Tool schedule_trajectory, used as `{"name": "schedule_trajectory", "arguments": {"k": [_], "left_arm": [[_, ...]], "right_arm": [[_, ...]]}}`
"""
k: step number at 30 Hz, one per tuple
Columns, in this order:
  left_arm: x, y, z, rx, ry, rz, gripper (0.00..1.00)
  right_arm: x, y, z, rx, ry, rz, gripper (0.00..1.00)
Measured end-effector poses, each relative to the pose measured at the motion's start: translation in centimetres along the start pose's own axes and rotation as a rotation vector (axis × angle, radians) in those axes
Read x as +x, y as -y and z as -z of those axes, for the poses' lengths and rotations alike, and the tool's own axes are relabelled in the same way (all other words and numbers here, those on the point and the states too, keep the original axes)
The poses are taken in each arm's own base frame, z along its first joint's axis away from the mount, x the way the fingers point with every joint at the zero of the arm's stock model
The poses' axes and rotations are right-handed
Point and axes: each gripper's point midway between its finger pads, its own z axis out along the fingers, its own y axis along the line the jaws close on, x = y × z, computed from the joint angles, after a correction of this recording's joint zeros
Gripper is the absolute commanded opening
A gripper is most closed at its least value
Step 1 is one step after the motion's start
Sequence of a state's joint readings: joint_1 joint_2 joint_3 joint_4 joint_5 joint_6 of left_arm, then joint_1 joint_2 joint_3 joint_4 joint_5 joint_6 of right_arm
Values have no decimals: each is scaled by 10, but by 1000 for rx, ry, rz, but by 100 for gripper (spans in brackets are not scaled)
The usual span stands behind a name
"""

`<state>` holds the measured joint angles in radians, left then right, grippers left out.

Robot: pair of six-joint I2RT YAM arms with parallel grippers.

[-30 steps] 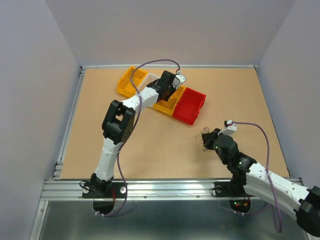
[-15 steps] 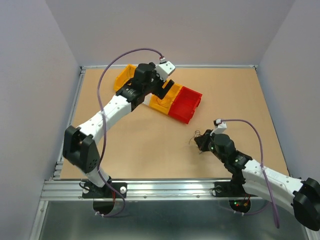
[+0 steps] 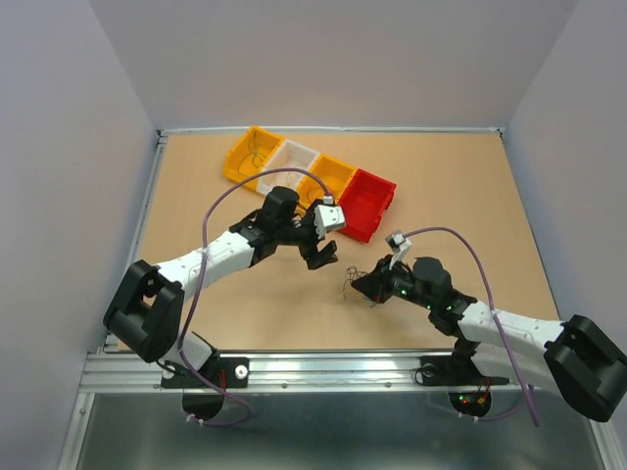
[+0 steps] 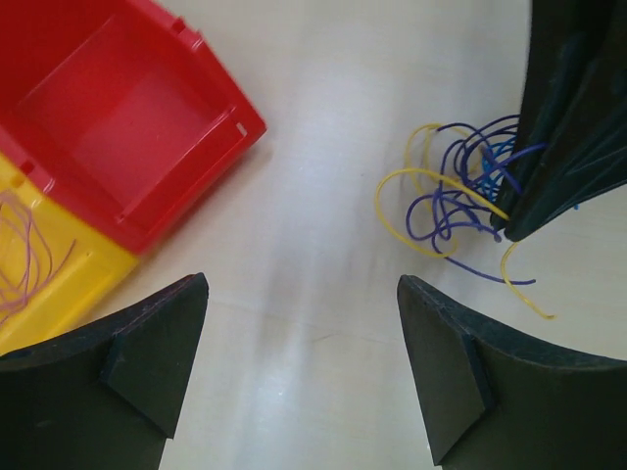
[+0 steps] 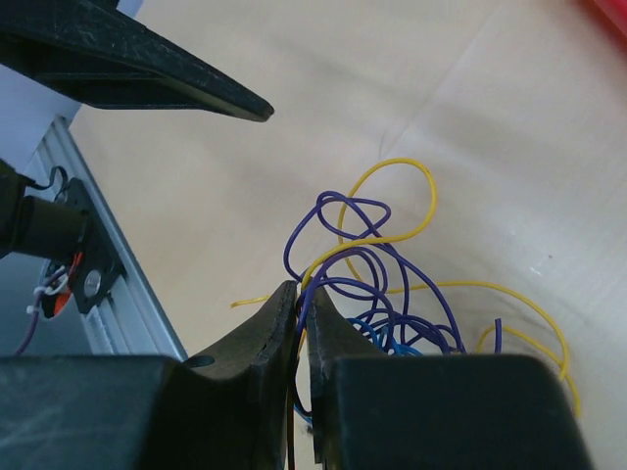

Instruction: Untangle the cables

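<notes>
The cables [image 3: 350,286] are a small tangle of thin purple, yellow and blue wires hanging from my right gripper above the table in front of the red bin. My right gripper [image 3: 365,284] is at the bunch's right side. Its jaws are shut to a narrow slit, with purple and yellow strands of the cables [image 5: 372,259] pinched in the right gripper [image 5: 303,294]. My left gripper [image 3: 322,253] hovers just left of the bunch, wide open, with only bare table between the fingers of the left gripper [image 4: 299,294]. The cables [image 4: 446,201] show at the upper right of the left wrist view.
A row of bins stands at the back: orange-yellow [image 3: 250,155], white [image 3: 294,160], yellow [image 3: 331,176] and red [image 3: 370,204]. The red bin [image 4: 127,117] is empty; the yellow bin [image 4: 39,269] holds a thin pale wire. The metal rail [image 3: 323,367] runs along the near edge.
My left arm has swung from over the bins down to the middle of the table, beside the bunch, and its jaws have opened wide. My right gripper has moved left with the cables.
</notes>
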<state>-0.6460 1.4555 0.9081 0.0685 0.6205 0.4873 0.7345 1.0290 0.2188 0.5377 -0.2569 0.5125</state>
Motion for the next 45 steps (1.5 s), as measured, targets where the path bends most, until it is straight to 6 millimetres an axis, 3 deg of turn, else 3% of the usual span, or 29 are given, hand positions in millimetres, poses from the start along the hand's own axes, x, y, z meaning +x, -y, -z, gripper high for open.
{"name": "schedule_trajectory", "arguments": {"k": [6, 16, 30, 36, 40, 43, 44, 45], "left_arm": [[-8, 17, -6, 140, 48, -61, 89], [18, 21, -33, 250, -26, 17, 86], [13, 34, -35, 359, -19, 53, 84], [17, 40, -39, 411, -27, 90, 76], [18, 44, -40, 453, -33, 105, 58], [17, 48, -41, 484, -38, 106, 20], [18, 50, -41, 491, -39, 107, 0], [18, 51, -41, 497, -42, 105, 0]], "right_arm": [[-2, -11, 0, -65, -2, 30, 15], [-1, -19, 1, -108, -10, 49, 15], [1, -21, 1, -127, -19, 57, 15], [2, -22, 1, -132, -24, 60, 15], [2, -22, 1, -134, -25, 61, 15], [2, -22, 1, -135, -24, 61, 15], [2, -22, 1, -135, -23, 61, 15], [2, -22, 1, -135, -23, 61, 15]]}}
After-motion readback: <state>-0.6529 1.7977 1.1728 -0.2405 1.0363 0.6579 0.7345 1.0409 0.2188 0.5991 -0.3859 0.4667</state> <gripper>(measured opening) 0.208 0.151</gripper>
